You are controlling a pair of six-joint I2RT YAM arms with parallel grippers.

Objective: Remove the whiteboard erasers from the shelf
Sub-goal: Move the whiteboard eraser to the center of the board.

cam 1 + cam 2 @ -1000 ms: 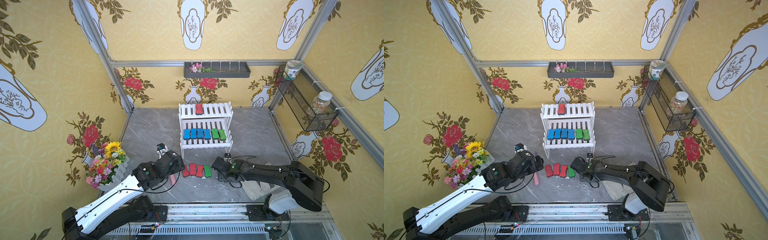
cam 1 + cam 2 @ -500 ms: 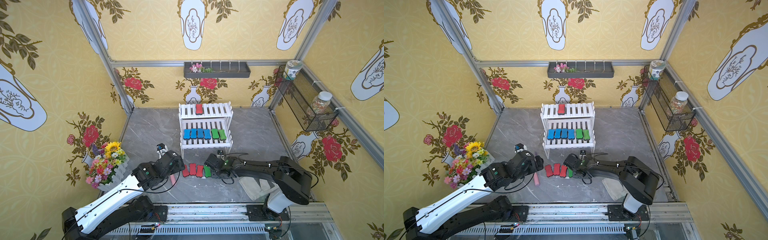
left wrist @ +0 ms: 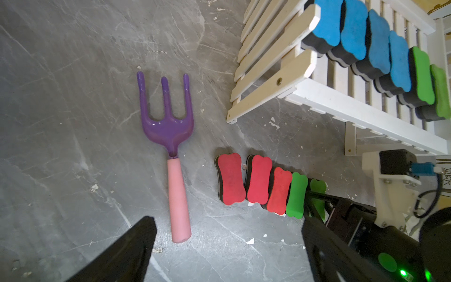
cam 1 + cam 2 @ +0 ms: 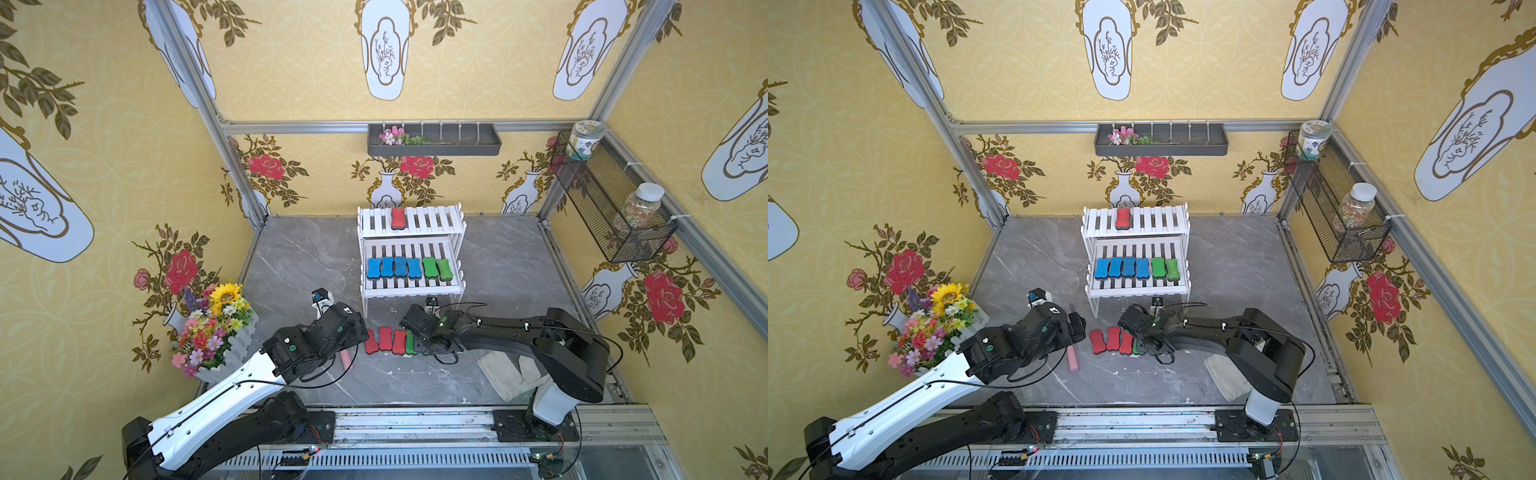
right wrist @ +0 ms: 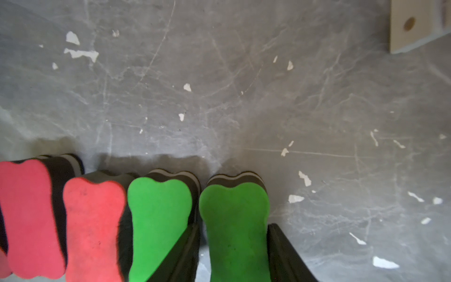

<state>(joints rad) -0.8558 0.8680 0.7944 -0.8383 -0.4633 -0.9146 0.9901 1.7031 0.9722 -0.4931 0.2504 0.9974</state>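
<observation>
- The right gripper (image 5: 233, 227) stands part-open around a green eraser (image 5: 234, 207) (last in the floor row (image 3: 258, 183)), just in front of the shelf (image 4: 411, 292).
- The left gripper (image 3: 228, 219) is spread wide, beside that row.
- Seven more erasers (image 4: 400, 267) lie on the shelf.

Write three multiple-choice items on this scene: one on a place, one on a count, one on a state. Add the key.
1. Where on the shelf does its one red eraser lie? A top tier; B lower tier; C on a side rail.
2. How many blue erasers are on the lower tier? A two; B four; C six.
3. How is the left tool? A open, holding nothing; B shut on a blue eraser; C shut on the red eraser.
Key: 1 A, it lies alone on the upper slats in both top views. 2 B, four blue tops stand in a row. 3 A, the left wrist view shows its fingers wide apart, gripping nothing.
</observation>
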